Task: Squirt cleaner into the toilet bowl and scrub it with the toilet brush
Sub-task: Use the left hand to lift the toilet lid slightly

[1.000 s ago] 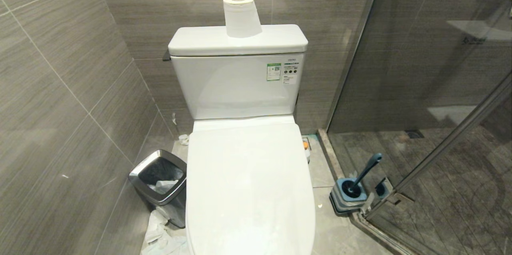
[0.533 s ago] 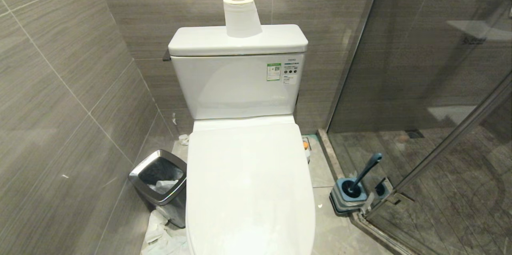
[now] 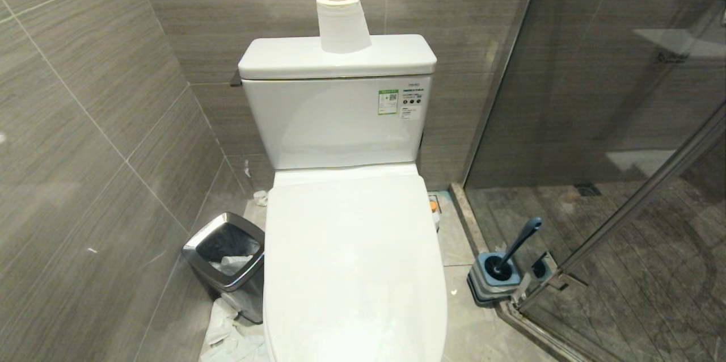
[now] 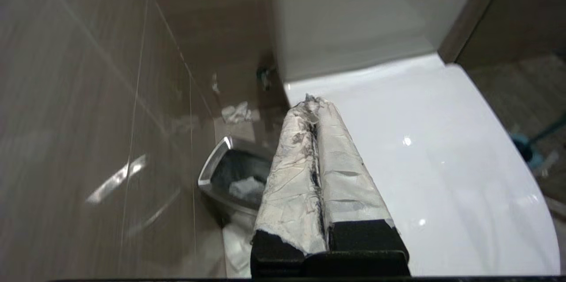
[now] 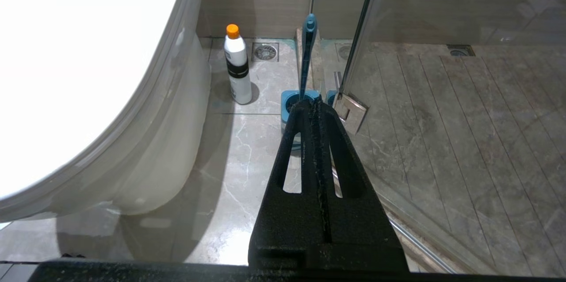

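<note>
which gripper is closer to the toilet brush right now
Right. The right gripper is shut and points at the toilet brush standing in its holder. The left gripper, also shut, is by the left edge of the closed toilet lid.

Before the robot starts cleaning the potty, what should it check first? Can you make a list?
1. Toilet bowl lid up? Not ok, the lid is down.
2. Cleaner reachable? Ok, upright on the floor beside the toilet.
3. Toilet brush ready? Ok, standing in its holder.
4. Left gripper free? Ok, shut and empty, by the lid's left edge.
5. Right gripper free? Ok, shut and empty, pointing at the brush.
</note>
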You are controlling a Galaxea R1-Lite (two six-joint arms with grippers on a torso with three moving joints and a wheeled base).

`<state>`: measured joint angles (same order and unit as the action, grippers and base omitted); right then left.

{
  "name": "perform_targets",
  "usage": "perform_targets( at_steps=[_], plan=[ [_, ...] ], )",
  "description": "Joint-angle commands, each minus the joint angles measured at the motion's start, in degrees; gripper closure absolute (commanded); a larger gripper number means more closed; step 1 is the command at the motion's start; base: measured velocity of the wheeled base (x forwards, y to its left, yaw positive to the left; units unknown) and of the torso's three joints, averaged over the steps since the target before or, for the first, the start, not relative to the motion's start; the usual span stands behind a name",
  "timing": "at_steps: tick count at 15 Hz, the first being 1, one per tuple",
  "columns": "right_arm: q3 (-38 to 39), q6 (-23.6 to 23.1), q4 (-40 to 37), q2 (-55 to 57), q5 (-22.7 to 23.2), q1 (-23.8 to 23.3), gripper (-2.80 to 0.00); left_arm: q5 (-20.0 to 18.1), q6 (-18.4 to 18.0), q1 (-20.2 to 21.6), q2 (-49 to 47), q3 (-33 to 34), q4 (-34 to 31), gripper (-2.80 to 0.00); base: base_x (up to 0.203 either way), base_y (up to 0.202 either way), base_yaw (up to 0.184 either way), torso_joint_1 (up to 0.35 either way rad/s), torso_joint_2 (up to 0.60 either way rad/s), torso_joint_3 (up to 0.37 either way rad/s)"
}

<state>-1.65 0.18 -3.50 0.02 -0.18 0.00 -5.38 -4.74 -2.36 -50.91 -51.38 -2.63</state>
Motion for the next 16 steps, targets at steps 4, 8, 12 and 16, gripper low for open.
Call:
perform_targets(
  at_steps=[4, 8, 12, 16],
  plan=[
    [-0.02, 0.01, -0.02, 0.07, 0.01, 0.0, 0.0, -2.73, 8.89, -0.27, -21.62, -13.87, 3.96, 0.0, 0.0, 0.0, 0.0, 0.0, 0.0, 0.0],
    [-0.02, 0.08, -0.02, 0.07, 0.01, 0.0, 0.0, -13.09, 13.38, -0.09, -25.92, -13.74, 0.98, 0.0, 0.0, 0.0, 0.0, 0.0, 0.0, 0.0],
    [-0.02, 0.08, -0.02, 0.07, 0.01, 0.0, 0.0, -24.15, 15.96, 3.66, -32.34, -10.43, 1.53, 0.0, 0.0, 0.0, 0.0, 0.0, 0.0, 0.0],
    [0.03, -0.01, -0.02, 0.07, 0.01, 0.0, 0.0, -32.2, 15.49, 9.24, -42.11, -6.17, 12.53, 0.0, 0.0, 0.0, 0.0, 0.0, 0.0, 0.0]
  ],
)
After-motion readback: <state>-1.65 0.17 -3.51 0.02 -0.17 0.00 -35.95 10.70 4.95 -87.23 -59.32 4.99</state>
